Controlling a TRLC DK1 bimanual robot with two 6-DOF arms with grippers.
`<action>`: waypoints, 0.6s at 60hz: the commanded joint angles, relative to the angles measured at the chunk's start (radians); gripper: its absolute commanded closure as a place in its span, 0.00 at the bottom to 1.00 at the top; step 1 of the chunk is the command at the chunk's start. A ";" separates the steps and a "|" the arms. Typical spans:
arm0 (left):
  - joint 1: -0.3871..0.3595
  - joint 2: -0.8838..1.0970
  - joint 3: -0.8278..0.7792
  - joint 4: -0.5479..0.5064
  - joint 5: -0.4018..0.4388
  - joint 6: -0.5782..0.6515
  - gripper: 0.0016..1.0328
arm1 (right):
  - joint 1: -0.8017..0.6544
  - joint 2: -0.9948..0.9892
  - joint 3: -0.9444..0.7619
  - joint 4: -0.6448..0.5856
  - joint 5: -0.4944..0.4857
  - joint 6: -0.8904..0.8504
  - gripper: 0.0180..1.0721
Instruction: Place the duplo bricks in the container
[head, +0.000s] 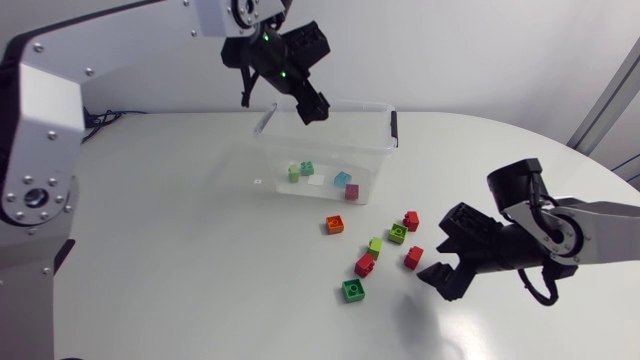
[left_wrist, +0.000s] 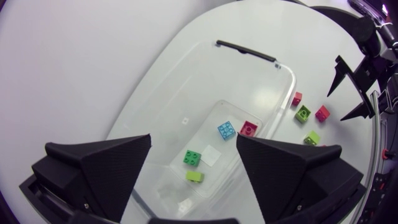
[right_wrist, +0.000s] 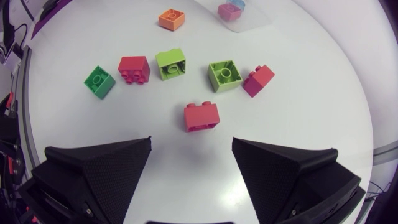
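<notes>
L claw (left_wrist: 193, 140): spread, empty, over container (left_wrist: 287, 87).
R claw (right_wrist: 191, 146): spread, empty, just short of red brick (right_wrist: 202, 116).
Bricks (head: 365, 265): some in container, rest loose on tabletop (right_wrist: 323, 124).
Risk: red brick looks tipped; skew pinch may flick it into neighbours.

This place looked like a robotics laboratory, not a home or a shop. A plain white rounded tabletop (head: 180, 260) served as a work surface, and two machine arms stood at its sides: a white left arm with black joints (head: 45, 100) and a silver-grey right arm (head: 610, 212). On it were only some black cables, a clear plastic container (head: 372, 150) and small coloured plastic toy bricks (head: 353, 290), scattered loosely.
</notes>
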 joint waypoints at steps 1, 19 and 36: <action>0.003 -0.090 0.039 -0.012 -0.005 -0.029 0.05 | 0.013 0.056 0.034 0.023 -0.002 0.002 0.10; -0.046 -0.334 -0.194 -0.036 -0.005 -0.053 0.05 | 0.042 0.246 0.131 0.074 0.027 0.013 0.13; -0.133 -0.515 -0.639 -0.018 -0.005 0.008 0.05 | 0.053 0.272 0.131 0.071 0.041 0.015 0.74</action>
